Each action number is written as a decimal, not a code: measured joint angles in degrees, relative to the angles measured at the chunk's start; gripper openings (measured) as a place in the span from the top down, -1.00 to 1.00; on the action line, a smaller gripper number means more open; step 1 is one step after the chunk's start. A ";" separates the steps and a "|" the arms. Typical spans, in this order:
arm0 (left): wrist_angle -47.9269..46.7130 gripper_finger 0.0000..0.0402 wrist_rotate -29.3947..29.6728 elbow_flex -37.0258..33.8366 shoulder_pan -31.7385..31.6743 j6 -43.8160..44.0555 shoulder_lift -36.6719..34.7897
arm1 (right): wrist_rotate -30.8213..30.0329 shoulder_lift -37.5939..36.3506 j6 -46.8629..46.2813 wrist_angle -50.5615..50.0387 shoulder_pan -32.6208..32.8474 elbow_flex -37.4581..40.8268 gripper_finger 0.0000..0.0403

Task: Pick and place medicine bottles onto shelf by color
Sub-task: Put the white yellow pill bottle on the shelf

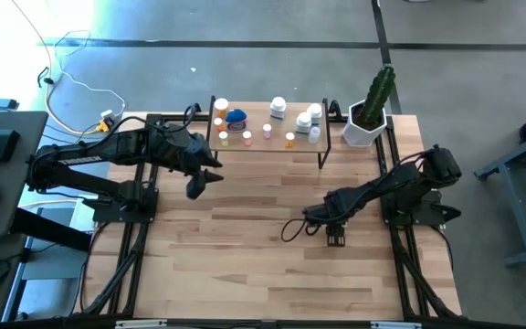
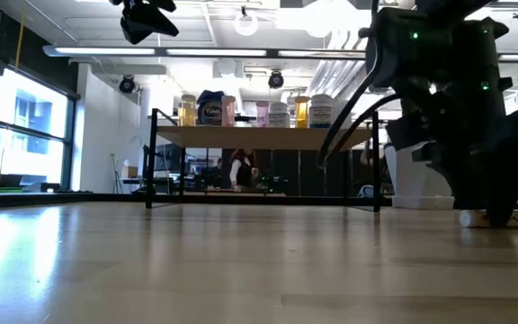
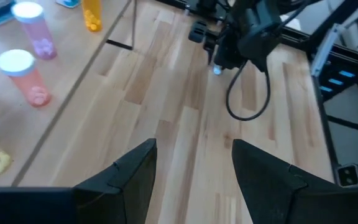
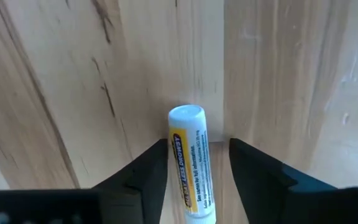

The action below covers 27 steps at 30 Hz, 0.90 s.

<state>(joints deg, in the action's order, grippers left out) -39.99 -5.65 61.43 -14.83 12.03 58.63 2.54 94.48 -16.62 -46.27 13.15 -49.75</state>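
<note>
From above, the shelf stands at the far edge of the table with the medicine bottles spread along its board — orange ones and a blue-lidded jar toward its left end, white ones toward its right, small pink and orange ones between — and a white plant pot just off its right end. The left gripper hangs over the table just in front of the shelf's left end, and the right gripper points down at the boards right of the table's middle, well apart from the shelf. From table height, the bottles stand in a row on the shelf top, a person shows in the room beyond under it, and a small white tube-shaped bottle lies on its side on the table beneath the right arm. The left wrist camera shows its own fingers spread with only bare wood between them, two pink bottles on the shelf to one side, and the right arm farther off. The right wrist camera shows the white bottle, with a yellow label, lying flat lengthwise between the two fingers — the jaws are parted on either side of it, close to its sides; whether they touch it cannot be told.
</note>
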 joint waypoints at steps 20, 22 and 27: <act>-0.01 0.00 2.27 0.00 -0.02 -0.20 0.00 | 6.88 -0.02 -12.24 6.42 -2.71 0.04 0.73; -0.02 0.00 2.00 0.00 -0.02 -1.02 -0.02 | 9.40 0.02 -14.76 8.37 -2.65 0.02 0.74; -0.10 0.00 -2.85 0.00 -0.70 -3.70 -0.63 | 12.48 0.03 -21.30 15.22 -2.41 0.02 0.78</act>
<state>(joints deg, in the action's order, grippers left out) -40.09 -8.50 61.43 -15.53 8.34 58.00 15.02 94.50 -37.93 -31.04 10.74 -49.74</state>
